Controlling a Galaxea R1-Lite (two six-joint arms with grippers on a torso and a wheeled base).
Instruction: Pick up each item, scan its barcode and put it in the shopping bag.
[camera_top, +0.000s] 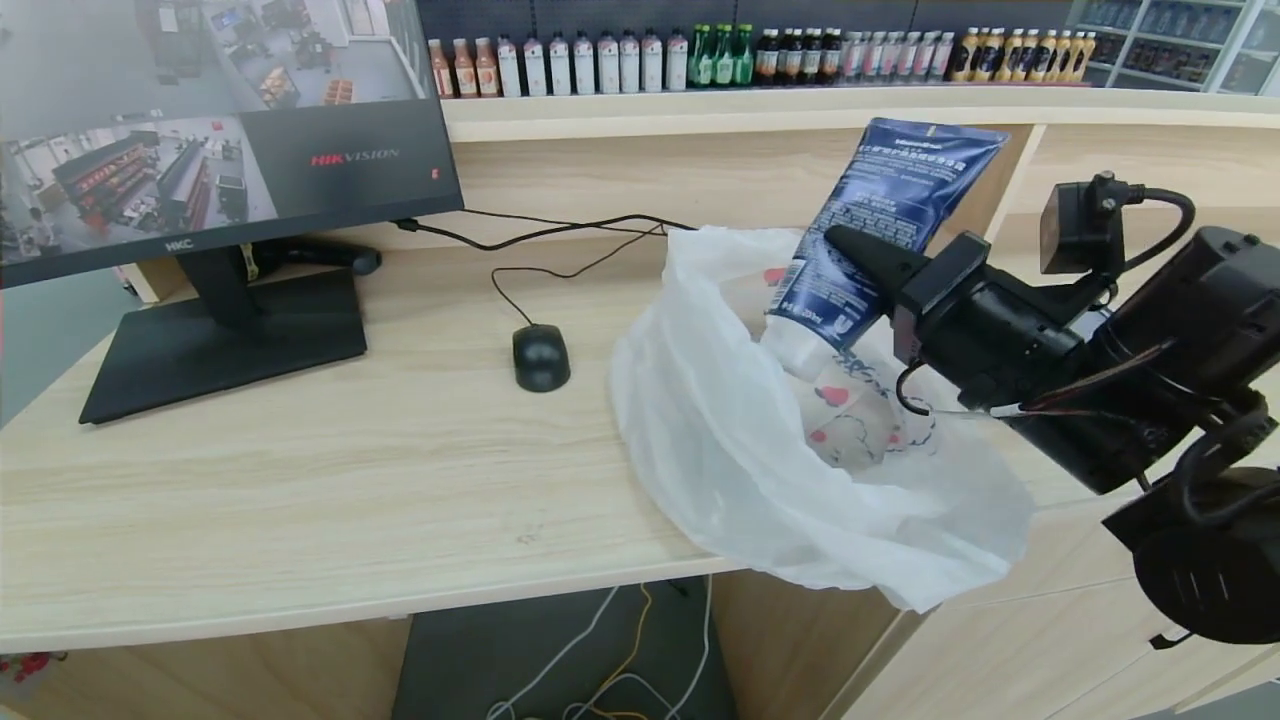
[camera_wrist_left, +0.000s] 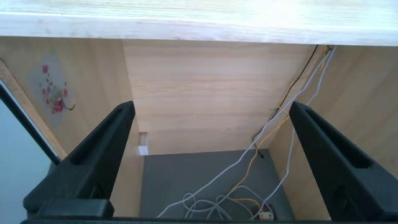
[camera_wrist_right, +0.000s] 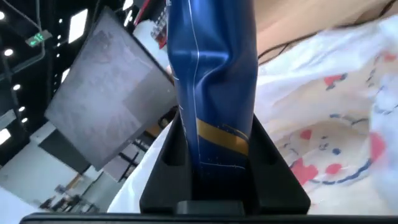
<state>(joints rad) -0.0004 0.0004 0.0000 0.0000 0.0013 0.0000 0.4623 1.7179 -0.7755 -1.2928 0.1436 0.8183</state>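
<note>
"Where's the tube?"

"The blue tube is in the right gripper, pinched tight between both fingers. It's tilted with its cap end down, right over the open mouth of the white shopping bag."

"And the bag?"

"It's crumpled on the wooden counter, and its near end droops over the edge."

"And the other arm?"

"The left gripper hangs below the counter with its fingers spread wide and nothing between them. Loose cables lie tangled on the floor beyond it."

"Anything else up top?"

"There's a mouse left of the bag, and a monitor on its stand farther left."
</note>
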